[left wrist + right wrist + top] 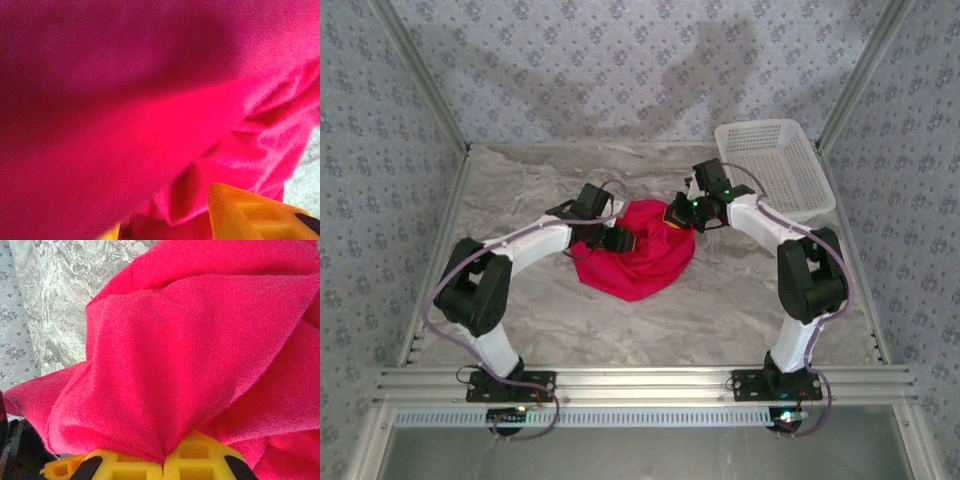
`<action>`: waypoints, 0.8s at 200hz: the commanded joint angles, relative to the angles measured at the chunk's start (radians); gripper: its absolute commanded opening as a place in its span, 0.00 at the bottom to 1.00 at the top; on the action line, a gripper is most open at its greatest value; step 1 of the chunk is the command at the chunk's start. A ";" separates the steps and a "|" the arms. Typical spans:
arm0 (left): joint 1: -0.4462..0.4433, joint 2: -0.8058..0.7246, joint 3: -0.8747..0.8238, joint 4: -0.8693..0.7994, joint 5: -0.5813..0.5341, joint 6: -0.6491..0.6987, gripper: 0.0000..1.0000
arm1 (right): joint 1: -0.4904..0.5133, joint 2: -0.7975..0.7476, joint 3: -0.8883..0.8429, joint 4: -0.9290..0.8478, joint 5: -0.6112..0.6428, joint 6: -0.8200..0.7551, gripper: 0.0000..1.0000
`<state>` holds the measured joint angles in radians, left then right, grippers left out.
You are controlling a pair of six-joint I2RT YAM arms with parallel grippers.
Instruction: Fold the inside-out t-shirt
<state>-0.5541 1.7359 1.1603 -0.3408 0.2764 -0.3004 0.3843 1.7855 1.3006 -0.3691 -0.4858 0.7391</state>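
My right pincer [163,462] is clamping shut on a gathered fold of the plain bright red soft cloth t-shirt [638,258], while my left pincer [618,240] is moving over its middle, cloth crowding its yellow fingers [250,215], and I cannot tell whether it is gripping. The t-shirt is lying bunched mid-way across the grey marbled table [720,310] between both pincers, with the white plastic lattice basket [775,165] sitting at the far right corner.

Top external: high behind arm bases [510,385], looking down over whole table [620,335], distant. Left wrist: almost against red t-shirt [150,125], blurred. Right wrist: close on same t-shirt, table beyond. All share t-shirt.
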 commanded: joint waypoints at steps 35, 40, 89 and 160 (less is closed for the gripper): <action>-0.004 0.141 0.135 -0.032 -0.085 -0.031 0.49 | -0.005 -0.040 0.028 -0.018 -0.009 -0.014 0.00; -0.004 0.152 0.143 -0.039 -0.085 -0.032 0.49 | -0.005 -0.038 0.028 -0.018 -0.009 -0.015 0.00; 0.011 0.199 0.231 -0.126 -0.078 -0.024 0.08 | -0.018 -0.056 0.019 -0.012 -0.020 -0.009 0.00; 0.055 -0.115 0.409 -0.192 0.130 -0.142 0.00 | -0.083 -0.063 -0.075 -0.009 0.058 -0.007 0.00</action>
<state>-0.5327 1.8202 1.4887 -0.5358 0.2562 -0.3645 0.3378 1.7340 1.2667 -0.3683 -0.4709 0.7395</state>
